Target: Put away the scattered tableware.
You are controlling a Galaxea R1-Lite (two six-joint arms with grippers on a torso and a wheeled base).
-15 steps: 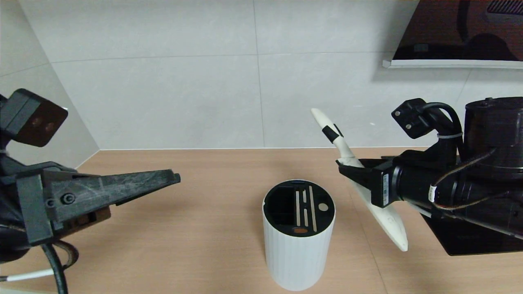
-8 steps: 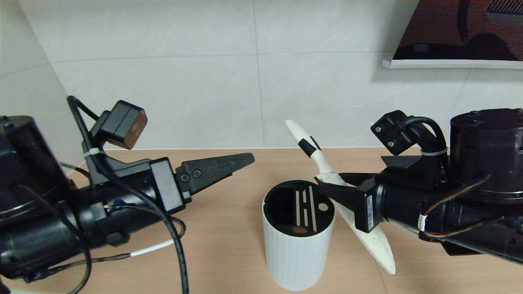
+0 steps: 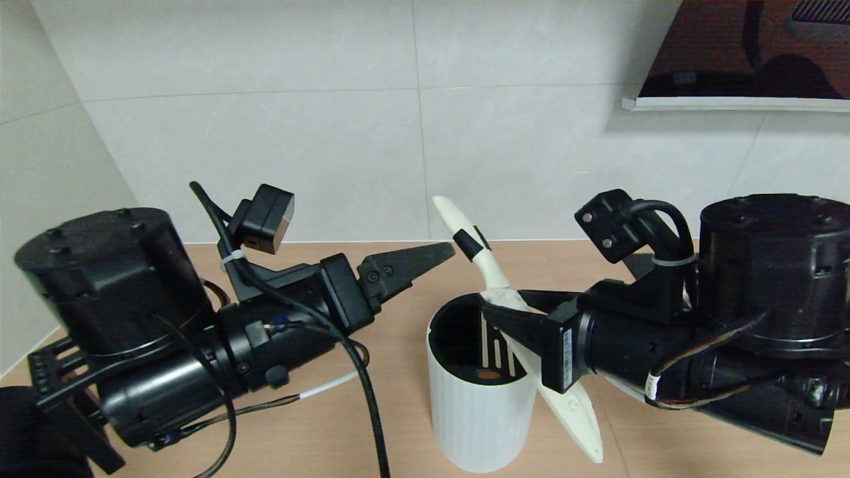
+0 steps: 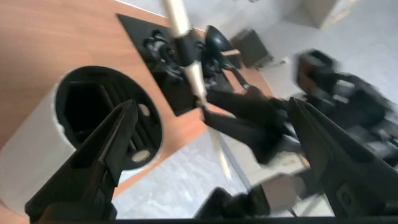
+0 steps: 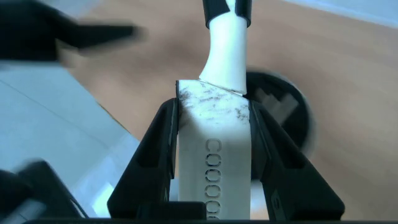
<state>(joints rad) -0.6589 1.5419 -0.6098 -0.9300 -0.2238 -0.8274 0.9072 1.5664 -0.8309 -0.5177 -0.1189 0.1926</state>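
The white knife [image 3: 488,269] is held tilted over the rim of the white cylindrical holder [image 3: 479,411] on the wooden counter [image 3: 319,431], clamped in the jaws of the right gripper [image 3: 508,312]. The left gripper [image 3: 431,255] is held near the holder, jaws apart

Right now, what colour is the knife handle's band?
Black band on the knife; best in head view.

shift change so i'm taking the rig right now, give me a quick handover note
Left gripper: open, empty, hovering just left of the top of the holder.
Right gripper: shut on the white knife, handle up, blade tilted down past the holder's right rim.
The holder stands upright on the counter.
Done: knife in hand at the holder.
Left: line the blade up with a slot, lower it in, release.
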